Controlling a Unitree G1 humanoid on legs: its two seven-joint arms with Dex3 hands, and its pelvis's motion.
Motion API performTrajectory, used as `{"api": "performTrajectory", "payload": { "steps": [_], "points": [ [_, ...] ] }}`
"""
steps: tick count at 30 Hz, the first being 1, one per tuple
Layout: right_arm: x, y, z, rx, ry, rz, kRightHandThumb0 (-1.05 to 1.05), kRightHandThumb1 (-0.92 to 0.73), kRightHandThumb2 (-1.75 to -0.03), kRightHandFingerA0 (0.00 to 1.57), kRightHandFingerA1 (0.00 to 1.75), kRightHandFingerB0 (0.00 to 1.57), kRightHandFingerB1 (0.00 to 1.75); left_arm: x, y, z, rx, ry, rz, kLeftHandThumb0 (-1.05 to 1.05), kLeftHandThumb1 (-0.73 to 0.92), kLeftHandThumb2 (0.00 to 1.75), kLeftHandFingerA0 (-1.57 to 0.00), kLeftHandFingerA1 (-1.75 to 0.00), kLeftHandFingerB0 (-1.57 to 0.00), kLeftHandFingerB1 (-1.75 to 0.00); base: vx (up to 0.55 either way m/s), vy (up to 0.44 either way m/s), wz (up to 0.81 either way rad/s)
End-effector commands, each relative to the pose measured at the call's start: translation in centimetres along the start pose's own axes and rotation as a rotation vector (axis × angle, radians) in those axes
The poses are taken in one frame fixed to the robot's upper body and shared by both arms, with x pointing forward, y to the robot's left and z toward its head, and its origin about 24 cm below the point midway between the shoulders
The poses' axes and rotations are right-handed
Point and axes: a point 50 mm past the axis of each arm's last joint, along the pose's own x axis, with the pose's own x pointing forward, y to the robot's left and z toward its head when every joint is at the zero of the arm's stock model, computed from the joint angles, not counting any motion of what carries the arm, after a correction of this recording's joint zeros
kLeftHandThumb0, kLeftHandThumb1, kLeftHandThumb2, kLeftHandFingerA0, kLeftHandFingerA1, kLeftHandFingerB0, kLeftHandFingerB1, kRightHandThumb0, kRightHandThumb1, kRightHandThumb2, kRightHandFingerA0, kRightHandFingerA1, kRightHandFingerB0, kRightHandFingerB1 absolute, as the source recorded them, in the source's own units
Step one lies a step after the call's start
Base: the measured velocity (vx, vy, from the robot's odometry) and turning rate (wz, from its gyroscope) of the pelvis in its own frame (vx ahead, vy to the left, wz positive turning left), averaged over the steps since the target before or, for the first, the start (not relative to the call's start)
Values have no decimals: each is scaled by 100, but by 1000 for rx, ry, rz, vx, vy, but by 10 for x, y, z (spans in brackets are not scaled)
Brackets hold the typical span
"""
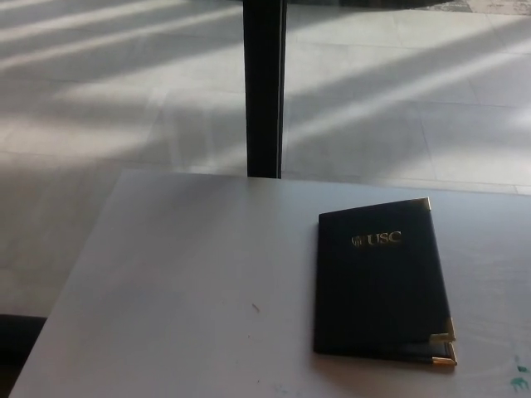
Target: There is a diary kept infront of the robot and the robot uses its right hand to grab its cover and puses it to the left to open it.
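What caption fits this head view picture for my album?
A closed dark diary with gold corners lies on the white table.

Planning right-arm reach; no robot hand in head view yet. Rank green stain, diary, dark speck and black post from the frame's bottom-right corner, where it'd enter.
1. green stain, right at that corner.
2. diary, right of centre, closed.
3. dark speck, left of the diary.
4. black post, farthest back, upper middle.
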Motion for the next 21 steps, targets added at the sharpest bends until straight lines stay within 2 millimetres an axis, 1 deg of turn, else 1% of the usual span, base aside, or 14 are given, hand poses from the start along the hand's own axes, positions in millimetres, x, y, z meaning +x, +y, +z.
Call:
{"api": "performTrajectory", "payload": {
  "steps": [1, 3, 4, 6, 8, 9, 11, 12, 13, 15, 16, 17, 18, 21],
  "points": [
    [-5, 4, -24, -20, 101, 32, -80, -90, -67, 30, 42, 22, 38, 1, 5, 5, -1, -1, 9, -85, 92, 104, -35, -81, -25, -65, 0, 0, 0],
    [-7, 6, -32, -17, 123, 48, -81, -90, -67, 28, 42, 20, 37, 1, 5, 4, 2, 2, 10, -86, 92, 104, -35, -79, -26, -64, 0, 0, 0],
    [-9, 7, -39, -12, 156, 54, -77, -92, -68, 27, 41, 18, 36, 1, 5, 4, -9, 2, 14, -87, 92, 104, -36, -81, -26, -65, 0, 0, 0],
    [-10, 8, -43, -12, 165, 56, -75, -92, -70, 26, 40, 19, 36, 1, 5, 4, -5, 3, 13, -86, 92, 103, -35, -80, -27, -65, 0, 0, 0],
    [-12, 12, -50, -4, 187, 69, -74, -92, -70, 26, 40, 20, 37, 2, 6, 5, -12, 1, 10, -87, 92, 103, -35, -81, -28, -66, 0, 0, 0],
    [-13, 14, -52, -7, 198, 77, -72, -92, -72, 24, 39, 19, 37, 2, 6, 5, -14, 0, 14, -85, 92, 100, -37, -82, -28, -66, 0, 0, 0],
    [-15, 19, -60, -13, 230, 99, -71, -92, -74, 24, 37, 18, 35, 1, 5, 5, -12, -2, 26, -84, 92, 99, -37, -81, -30, -66, 0, 0, 0],
    [-17, 23, -65, -12, 252, 112, -69, -92, -75, 23, 39, 15, 35, 1, 5, 5, 0, -7, 15, -84, 92, 103, -35, -81, -26, -65, 0, 0, 0],
    [-18, 27, -71, -8, 277, 117, -70, -92, -76, 22, 38, 14, 34, 1, 5, 5, 7, -9, 15, -86, 92, 102, -37, -81, -29, -66, 0, 0, 0],
    [-21, 31, -81, 8, 318, 114, -70, -92, -76, 22, 38, 14, 34, 1, 5, 4, 11, -8, 19, -84, 92, 101, -37, -81, -29, -66, 0, 0, 0],
    [-21, 32, -81, 8, 318, 114, -70, -92, -76, 22, 38, 14, 34, 1, 5, 4, 11, -8, 19, -84, 92, 101, -37, -81, -29, -66, 0, 0, 0],
    [-25, 36, -89, 3, 339, 138, -34, -63, -117, 0, 48, 1, 48, 1, 5, 4, 6, -5, 15, -85, 92, 102, -36, -81, -27, -65, 0, 0, 0],
    [-28, 40, -98, 13, 371, 137, -34, -63, -117, 0, 48, 1, 48, 1, 5, 4, -5, -7, 23, -84, 92, 99, -36, -81, -31, -67, 0, 0, 0],
    [-32, 43, -106, 18, 392, 139, -33, -64, -118, 0, 48, 1, 48, 1, 5, 5, -2, -4, 15, -86, 92, 102, -35, -81, -28, -66, 0, 0, 0]
  ]
}}
